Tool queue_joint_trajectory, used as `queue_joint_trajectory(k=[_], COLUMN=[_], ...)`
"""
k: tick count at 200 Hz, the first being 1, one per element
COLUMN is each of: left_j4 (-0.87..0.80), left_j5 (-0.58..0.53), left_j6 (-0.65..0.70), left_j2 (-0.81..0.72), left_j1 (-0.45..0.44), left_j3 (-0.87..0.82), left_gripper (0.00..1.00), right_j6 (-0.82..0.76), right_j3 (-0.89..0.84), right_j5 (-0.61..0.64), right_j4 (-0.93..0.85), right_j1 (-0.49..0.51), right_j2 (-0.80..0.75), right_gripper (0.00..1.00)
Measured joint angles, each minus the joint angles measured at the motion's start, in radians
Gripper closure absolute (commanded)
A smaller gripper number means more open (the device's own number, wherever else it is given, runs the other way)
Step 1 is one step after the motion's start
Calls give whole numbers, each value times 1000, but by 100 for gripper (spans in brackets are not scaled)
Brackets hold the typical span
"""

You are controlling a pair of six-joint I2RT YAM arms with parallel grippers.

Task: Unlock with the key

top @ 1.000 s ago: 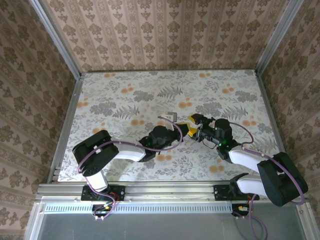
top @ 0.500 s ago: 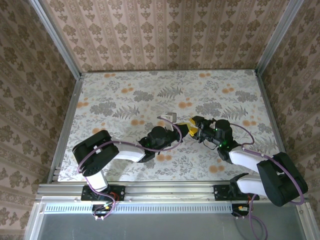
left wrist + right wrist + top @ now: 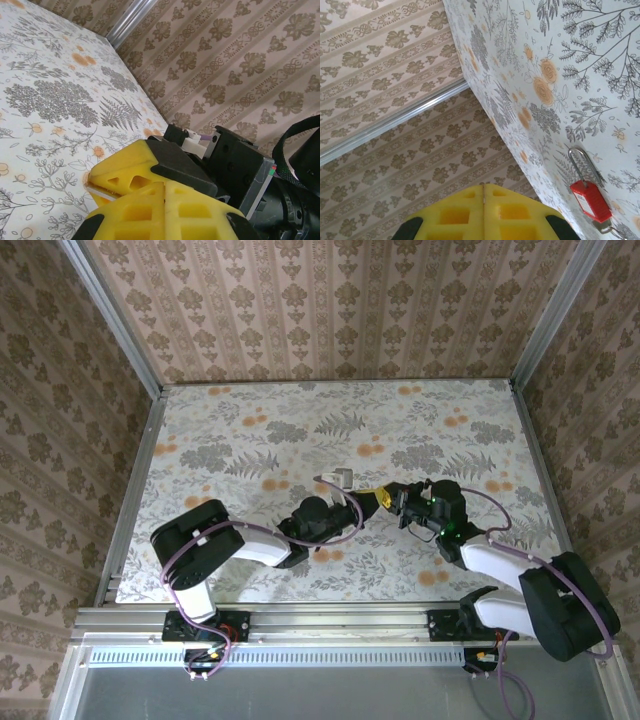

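Observation:
A red padlock (image 3: 590,200) with a silver shackle lies flat on the flowered table (image 3: 590,60). From above the padlock (image 3: 338,477) cannot be seen. A small metal piece (image 3: 604,227) hangs at its bottom end; I cannot tell whether it is the key. My left gripper (image 3: 165,187) is shut, nothing visible between its yellow fingers. My right gripper (image 3: 483,187) is shut too, its seam closed. Both grippers meet tip to tip at mid-table, left gripper (image 3: 362,498) against right gripper (image 3: 383,497). A thin pale strip (image 3: 97,191) shows at the right gripper's fingertips.
Patterned walls (image 3: 330,310) enclose the table on three sides, with metal corner posts (image 3: 560,310). The aluminium rail (image 3: 320,620) carrying the arm bases runs along the near edge. Open tabletop (image 3: 250,430) lies behind and to the left of the padlock.
The right gripper's fingers, spread apart a second ago, have closed together. Its arm has shifted slightly to the right. The left arm has shifted slightly too.

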Motion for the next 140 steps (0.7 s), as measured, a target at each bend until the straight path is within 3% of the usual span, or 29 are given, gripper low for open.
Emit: queue_joint_trajectory(k=[29,49,89,118,140], left_j4=[20,21,-47,-136,-185], left_j5=[32,48,45,54,71], left_j6=[0,-5,-35,-60,-63], left_j2=[-1,-5,-39,-146,-234], left_j1=[0,0,40,45,45], left_j3=[-19,-31,-107,-112,-101], left_gripper=[100,71,44,30,27], right_j6=[-38,-79,-207,-301,-373], right_j3=[0,0,0,0,-2], right_j5=[0,3,54,97,134], right_j4=[-62,-109,-200,-245,-251], right_j1=[0,1,-8,-8,-8], right_j2=[-41,-73,-212,-300,-354], right_gripper=[100,100,100,100,100])
